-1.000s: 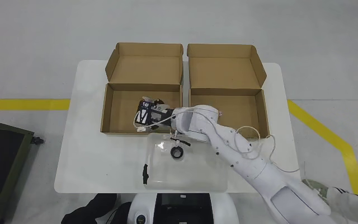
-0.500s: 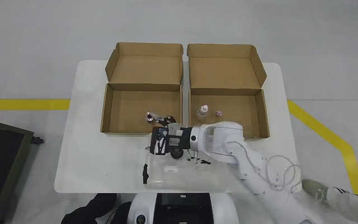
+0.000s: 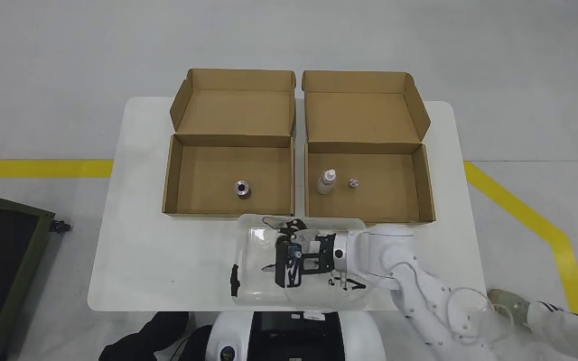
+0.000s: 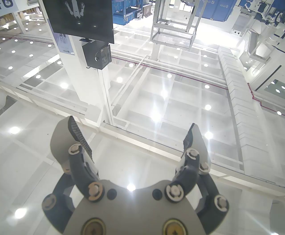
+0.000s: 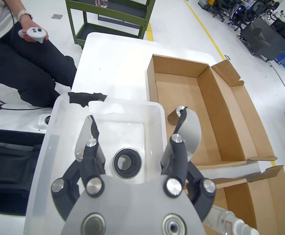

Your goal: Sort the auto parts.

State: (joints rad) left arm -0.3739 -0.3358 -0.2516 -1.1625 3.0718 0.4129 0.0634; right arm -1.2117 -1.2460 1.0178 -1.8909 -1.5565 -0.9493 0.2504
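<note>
My right gripper [image 3: 284, 262] [image 5: 137, 118] hangs open and empty over the clear plastic tray [image 3: 352, 226] [image 5: 66, 100] at the table's front edge. A black ring-shaped part [image 5: 127, 159] lies on the tray floor just below and between its fingers. A small metal cylinder [image 3: 241, 188] [image 5: 174, 116] stands in the left cardboard box [image 3: 181, 180] [image 5: 211, 106]. The right cardboard box [image 3: 397, 194] holds a small white bottle [image 3: 326, 180] [image 5: 227, 219] and a small metal part [image 3: 354, 182]. My left gripper [image 4: 131, 123] is open, empty and points up at the ceiling.
Both boxes have their lids folded back toward the far side of the white table [image 3: 144, 226]. Black tape [image 3: 235, 280] [image 5: 85, 98] sticks to the tray's rim. A green cart [image 5: 111, 17] stands on the floor beyond the table.
My right arm has drawn back from the left box to above the tray. The metal cylinder, hidden under the gripper one second ago, now stands uncovered in the left box.
</note>
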